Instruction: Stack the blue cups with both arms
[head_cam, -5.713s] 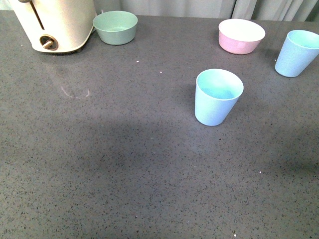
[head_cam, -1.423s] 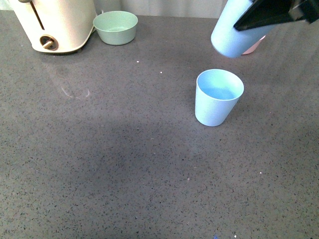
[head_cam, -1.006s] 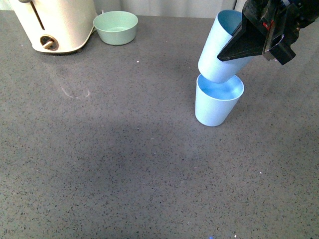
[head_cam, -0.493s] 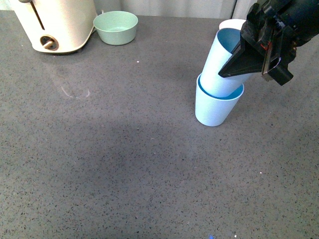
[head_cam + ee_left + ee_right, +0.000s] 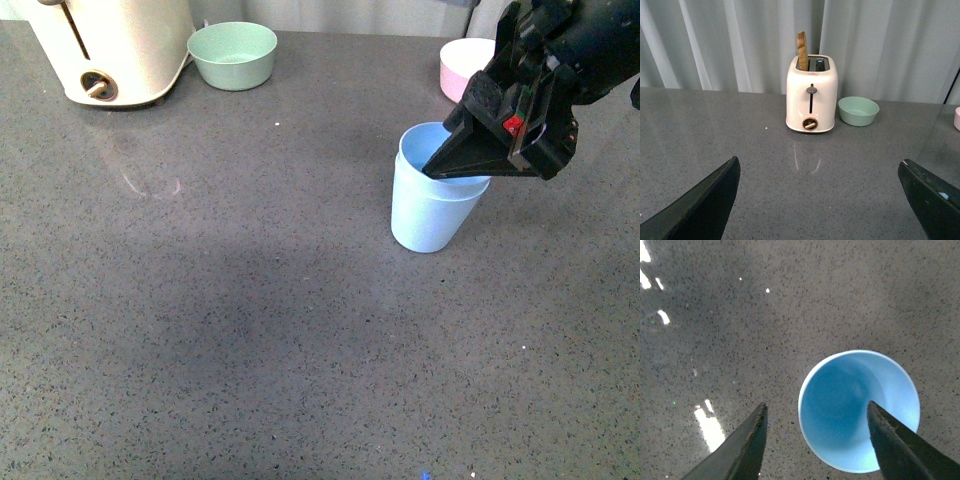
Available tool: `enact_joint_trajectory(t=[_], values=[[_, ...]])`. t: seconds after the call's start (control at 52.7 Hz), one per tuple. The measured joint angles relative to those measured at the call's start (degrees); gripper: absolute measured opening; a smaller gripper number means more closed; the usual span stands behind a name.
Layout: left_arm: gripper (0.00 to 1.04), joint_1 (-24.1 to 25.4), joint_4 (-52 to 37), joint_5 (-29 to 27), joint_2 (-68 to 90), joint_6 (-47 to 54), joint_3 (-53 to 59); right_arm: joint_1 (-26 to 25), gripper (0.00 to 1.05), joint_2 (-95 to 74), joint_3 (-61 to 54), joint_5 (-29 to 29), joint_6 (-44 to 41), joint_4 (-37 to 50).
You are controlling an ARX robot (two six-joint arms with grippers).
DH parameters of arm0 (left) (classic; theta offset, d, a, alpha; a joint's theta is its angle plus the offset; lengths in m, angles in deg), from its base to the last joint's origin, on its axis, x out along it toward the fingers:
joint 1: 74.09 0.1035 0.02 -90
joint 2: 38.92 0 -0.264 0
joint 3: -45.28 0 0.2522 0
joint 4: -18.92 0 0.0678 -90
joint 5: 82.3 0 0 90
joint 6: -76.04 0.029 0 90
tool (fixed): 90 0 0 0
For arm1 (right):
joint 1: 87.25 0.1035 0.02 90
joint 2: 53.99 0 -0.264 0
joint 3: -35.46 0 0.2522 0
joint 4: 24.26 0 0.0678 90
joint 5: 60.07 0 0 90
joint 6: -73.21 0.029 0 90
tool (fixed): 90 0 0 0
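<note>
The two blue cups are nested. The outer cup (image 5: 428, 215) stands upright on the grey counter right of the middle, and the inner cup (image 5: 418, 148) sits in it with its rim a little above. My right gripper (image 5: 458, 165) is open, just over the stack's right rim, holding nothing. In the right wrist view the open fingers straddle the cup mouth (image 5: 858, 410), and the right gripper (image 5: 816, 405) is above it. My left gripper (image 5: 818, 161) is open and empty over bare counter. It is out of the front view.
A cream toaster (image 5: 110, 45) stands at the back left, with a green bowl (image 5: 232, 55) beside it. A pink bowl (image 5: 462, 68) sits behind the stack, partly hidden by the right arm. The left wrist view also shows the toaster (image 5: 811, 95) and the green bowl (image 5: 858, 110).
The right gripper lowered the tilted second cup into the standing cup. The cup now sits nested and upright, and the fingers have let go of it.
</note>
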Motion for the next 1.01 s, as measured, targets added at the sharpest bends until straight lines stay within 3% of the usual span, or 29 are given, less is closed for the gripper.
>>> enact_joint_trajectory(t=[0.095,0.209,0.361,0.474,0.531,0.664,0.854,1.006], values=[[0.96,0.0,0.0,0.0,-0.02,0.0,0.02,-1.2,0.74,2.16,-0.5,-2.43,2.6,2.14],[0.96,0.0,0.0,0.0,0.0,0.0,0.0,-5.07,0.96,9.07,-3.82,-5.31,9.84,10.78],[0.96,0.0,0.0,0.0,0.0,0.0,0.02,-9.7,0.95,20.22,-14.56,-2.43,18.6,26.47],[0.96,0.0,0.0,0.02,-0.02,0.0,0.0,-8.33,0.76,24.48,-28.02,22.36,33.18,55.43],[0.96,0.0,0.0,0.0,0.0,0.0,0.0,-8.76,0.63,26.27,-35.01,28.33,38.38,65.79],[0.96,0.0,0.0,0.0,0.0,0.0,0.02,-10.62,0.33,32.98,-45.59,27.45,42.6,72.48],[0.96,0.0,0.0,-0.02,0.0,0.0,0.02,-12.35,0.03,38.14,-52.83,26.14,43.52,73.55],[0.96,0.0,0.0,-0.02,0.0,0.0,0.02,-13.55,0.02,43.85,-58.18,24.7,43.69,73.5]])
